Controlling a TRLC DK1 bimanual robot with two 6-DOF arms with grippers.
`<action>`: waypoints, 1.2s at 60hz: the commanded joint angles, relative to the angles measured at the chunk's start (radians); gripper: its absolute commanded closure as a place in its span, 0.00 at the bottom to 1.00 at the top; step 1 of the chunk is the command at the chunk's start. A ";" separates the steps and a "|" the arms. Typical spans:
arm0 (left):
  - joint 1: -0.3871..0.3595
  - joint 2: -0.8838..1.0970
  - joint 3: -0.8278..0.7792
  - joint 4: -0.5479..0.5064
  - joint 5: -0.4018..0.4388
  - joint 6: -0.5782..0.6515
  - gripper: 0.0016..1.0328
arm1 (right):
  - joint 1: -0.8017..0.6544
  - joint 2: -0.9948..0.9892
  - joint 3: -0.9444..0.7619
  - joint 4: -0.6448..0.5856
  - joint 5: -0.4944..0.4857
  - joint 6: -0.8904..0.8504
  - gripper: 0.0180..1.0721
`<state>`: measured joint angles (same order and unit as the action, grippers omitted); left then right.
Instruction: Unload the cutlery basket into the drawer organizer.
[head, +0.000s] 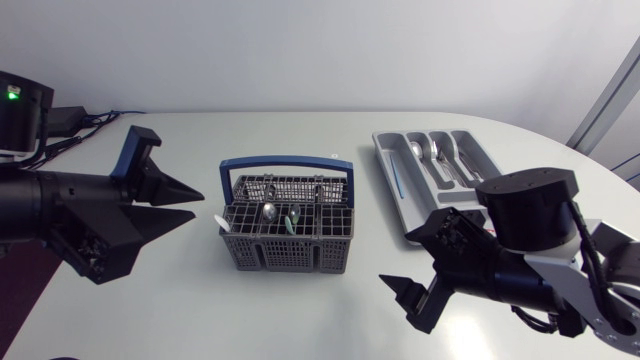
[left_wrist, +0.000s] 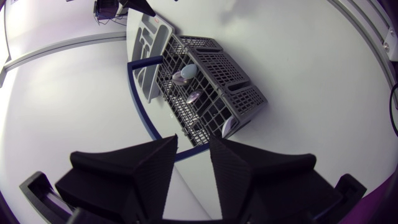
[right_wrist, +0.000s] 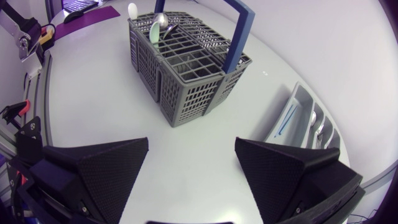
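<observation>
Handling: spoons (head: 270, 212) standing bowl-up in the cutlery basket (head: 285, 250), centre frame, look stiff, light and probably slippery; pinch across the neck.
Drawer organizer (head: 412, 212): upper right, holding some cutlery.
Left pincer (head: 198, 204): narrowly parted, empty, centre left.
Right pincer (head: 405, 300): spread wide, empty, lower right.

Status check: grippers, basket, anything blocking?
Left gripper open, right gripper open, both empty. Grey cutlery basket, blue handle, holds spoons. Grey drawer organizer part-filled. Nothing blocking.
</observation>
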<state>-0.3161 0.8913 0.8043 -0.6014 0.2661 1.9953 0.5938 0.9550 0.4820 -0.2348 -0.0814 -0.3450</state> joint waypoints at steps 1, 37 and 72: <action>0.002 0.026 -0.037 0.025 -0.021 0.054 0.39 | -0.006 0.033 -0.026 0.020 -0.001 -0.017 0.05; -0.074 0.279 0.052 0.029 -0.130 0.083 0.37 | -0.051 0.143 -0.020 0.100 -0.031 -0.032 0.05; -0.063 0.408 0.136 0.035 -0.157 0.099 0.87 | -0.104 0.222 0.004 0.137 -0.072 -0.061 0.05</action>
<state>-0.3817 1.2793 0.9100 -0.5674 0.1181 2.0518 0.5007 1.1652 0.4805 -0.1059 -0.1463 -0.3836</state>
